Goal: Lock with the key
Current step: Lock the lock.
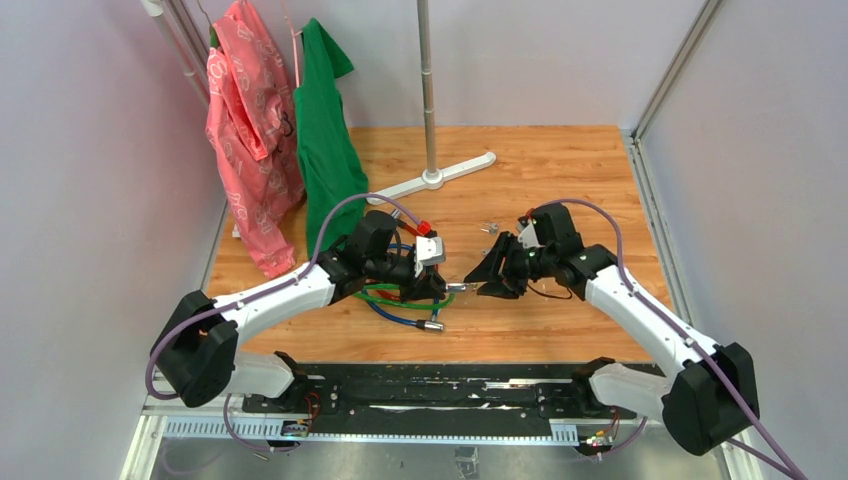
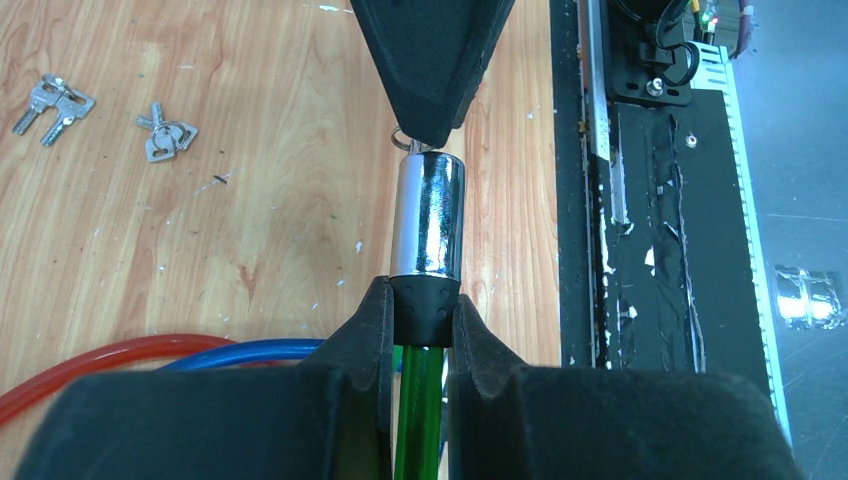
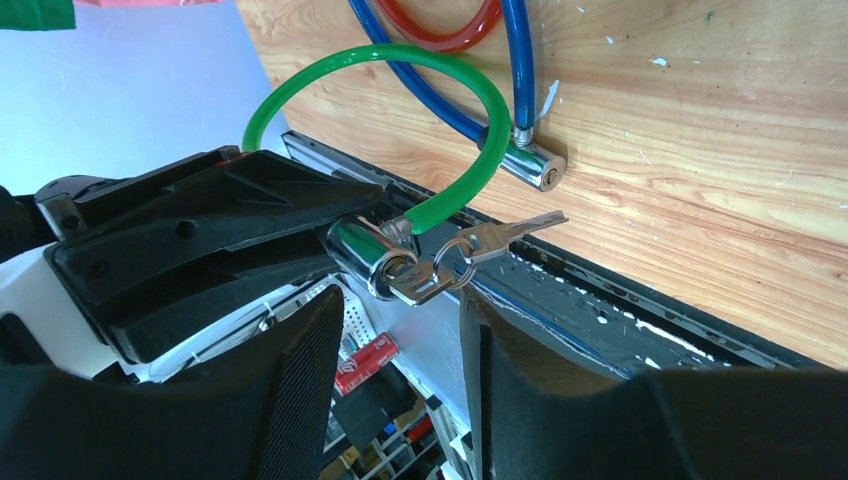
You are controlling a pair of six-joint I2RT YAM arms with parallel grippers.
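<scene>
My left gripper (image 2: 425,310) is shut on the black collar of the green cable lock, whose chrome cylinder (image 2: 427,215) points at my right gripper (image 2: 432,130). In the right wrist view a small silver key (image 3: 420,282) sits in the end of that cylinder (image 3: 360,250). A second key (image 3: 510,232) hangs from the first key's ring. My right gripper (image 3: 400,300) is open, and the key lies between its fingertips. In the top view the two grippers, left (image 1: 432,280) and right (image 1: 487,280), meet above the table's near middle.
Blue (image 3: 535,165) and red (image 3: 450,30) cable locks lie coiled under the left arm. Two loose key bunches (image 2: 55,100) (image 2: 165,135) lie on the wood. A rack pole base (image 1: 432,178) and pink (image 1: 250,130) and green (image 1: 325,130) garments stand at the back. A black rail (image 1: 430,385) runs along the near edge.
</scene>
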